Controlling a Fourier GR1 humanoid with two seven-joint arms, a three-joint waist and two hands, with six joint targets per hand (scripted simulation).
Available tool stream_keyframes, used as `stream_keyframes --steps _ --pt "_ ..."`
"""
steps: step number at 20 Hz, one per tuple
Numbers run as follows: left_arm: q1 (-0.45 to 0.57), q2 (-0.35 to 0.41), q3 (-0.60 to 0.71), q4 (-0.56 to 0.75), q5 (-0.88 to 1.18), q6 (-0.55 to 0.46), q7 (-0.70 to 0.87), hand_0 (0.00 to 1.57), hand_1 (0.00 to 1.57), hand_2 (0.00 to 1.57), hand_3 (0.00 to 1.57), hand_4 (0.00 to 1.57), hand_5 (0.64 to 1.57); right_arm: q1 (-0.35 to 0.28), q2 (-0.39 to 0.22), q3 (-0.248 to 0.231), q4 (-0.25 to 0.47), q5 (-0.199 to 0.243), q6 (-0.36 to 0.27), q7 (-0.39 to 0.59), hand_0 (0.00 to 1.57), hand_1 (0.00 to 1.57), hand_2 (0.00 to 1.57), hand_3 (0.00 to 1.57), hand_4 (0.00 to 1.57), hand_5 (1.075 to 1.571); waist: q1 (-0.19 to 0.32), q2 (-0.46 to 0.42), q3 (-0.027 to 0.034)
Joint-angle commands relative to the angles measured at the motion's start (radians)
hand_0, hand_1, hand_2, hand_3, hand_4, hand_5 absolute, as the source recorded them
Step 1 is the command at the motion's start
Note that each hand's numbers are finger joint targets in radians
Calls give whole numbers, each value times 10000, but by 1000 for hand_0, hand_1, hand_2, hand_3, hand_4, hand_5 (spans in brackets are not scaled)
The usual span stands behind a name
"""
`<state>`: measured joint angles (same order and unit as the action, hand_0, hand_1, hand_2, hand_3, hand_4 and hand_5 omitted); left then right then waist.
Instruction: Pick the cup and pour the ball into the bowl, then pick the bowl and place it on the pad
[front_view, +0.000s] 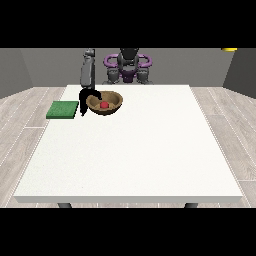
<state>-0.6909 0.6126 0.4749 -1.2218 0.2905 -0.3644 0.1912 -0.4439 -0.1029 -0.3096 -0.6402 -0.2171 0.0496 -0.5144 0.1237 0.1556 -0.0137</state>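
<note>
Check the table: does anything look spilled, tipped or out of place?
Nothing looks spilled. The red ball sits inside the upright brown bowl, the green pad lies flat beside it, and the robot hand is at the bowl's rim. No cup is on the table.

1 view looks from across the white table (150, 150), raised, facing the distant robot (128, 67) behind it.

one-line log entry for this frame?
stage: bowl pickup | ball: in bowl | hand at view's left: at bowl rim | pad: bare, left of bowl | cup: not on table
</note>
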Motion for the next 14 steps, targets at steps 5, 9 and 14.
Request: stream_keyframes --steps 5,9,14 --pt "-474 451 271 -238 646 -311 361 0 0 0 0 1024 1537 922 -781 -195 1047 624 -1674 792 1571 1571 1571 1545 913 1470 552 930 141" --pt "-507 551 350 -304 944 -571 409 0 0 0 0 1092 1514 1284 -1220 -124 836 916 -2193 819 1571 1571 1571 1534 927 1511 733 857 130" --pt "-89 455 356 40 642 -491 75 0 0 0 0 1170 1531 1286 -1483 325 1 1247 -2943 1796 1571 1571 1571 1242 1001 1546 524 390 88"
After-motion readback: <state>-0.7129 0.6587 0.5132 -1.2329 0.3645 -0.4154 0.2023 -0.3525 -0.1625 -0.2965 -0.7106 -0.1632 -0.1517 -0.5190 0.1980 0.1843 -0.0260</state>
